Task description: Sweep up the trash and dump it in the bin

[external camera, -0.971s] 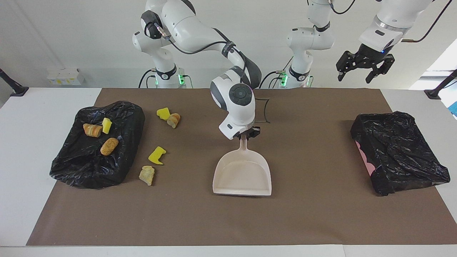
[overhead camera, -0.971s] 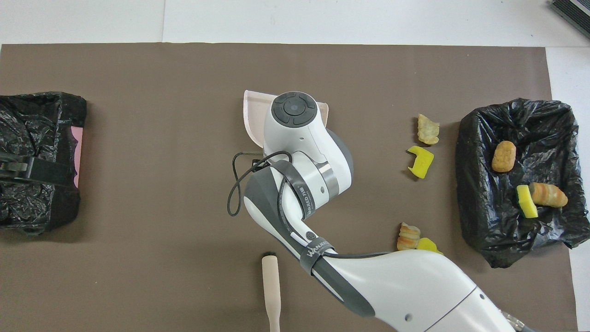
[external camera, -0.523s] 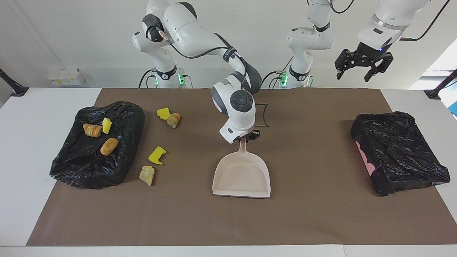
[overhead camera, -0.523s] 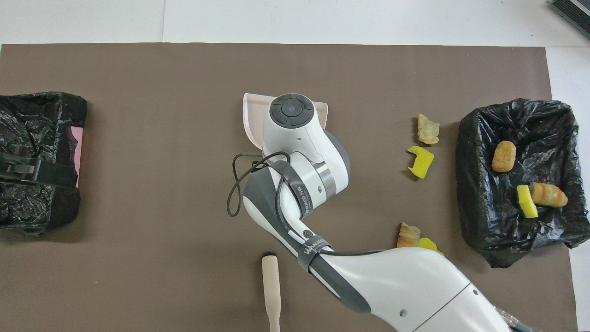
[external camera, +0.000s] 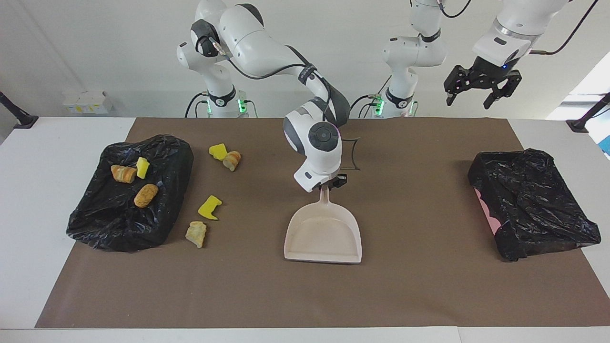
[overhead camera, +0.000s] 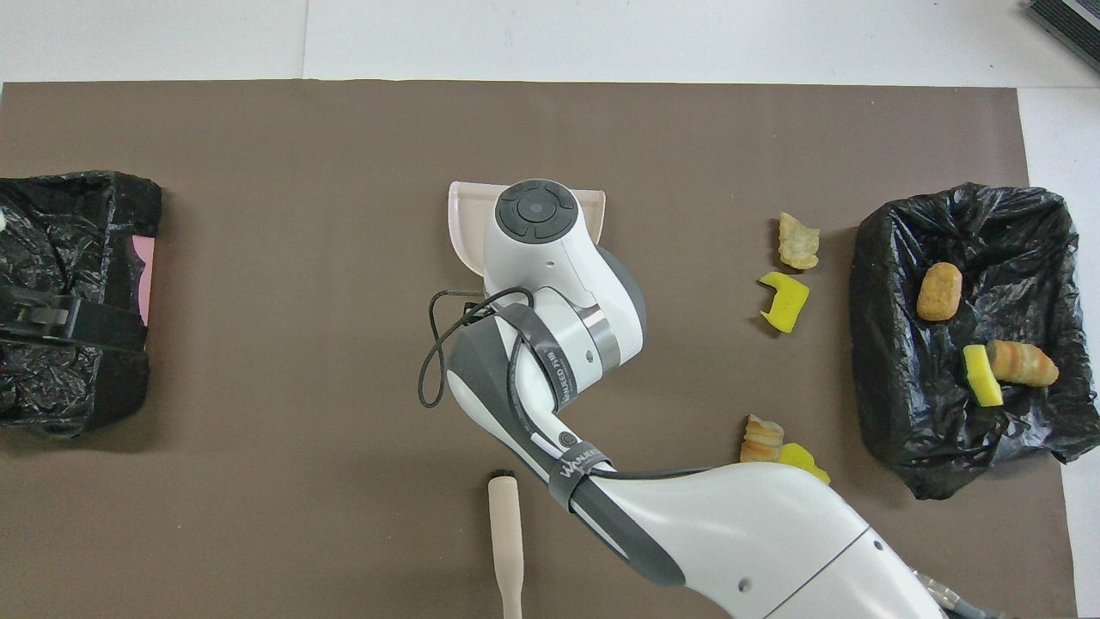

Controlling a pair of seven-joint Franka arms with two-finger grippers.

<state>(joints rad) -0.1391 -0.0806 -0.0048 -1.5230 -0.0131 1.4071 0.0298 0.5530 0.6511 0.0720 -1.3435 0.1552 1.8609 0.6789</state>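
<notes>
Mid-table on the matte brown paper mat (external camera: 405, 295) lies the smooth beige plastic dustpan (external camera: 323, 236), flat, its handle under the right gripper (external camera: 329, 183) — whether those fingers grip it, I cannot tell. Spongy yellow and crusty tan trash chunks (external camera: 209, 207) sit partly loose beside, partly in, the crinkled black-bagged bin (external camera: 164, 190) at the right arm's end. Left gripper (external camera: 479, 90) hangs spread — above open mat.

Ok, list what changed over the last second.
The right pincer sank a little at the dustpan handle, and the pan shifted slightly. The left pincer, open, kept its height above the table. The seven trash chunks, both black-lined bins and the brush handle stayed put.
</notes>
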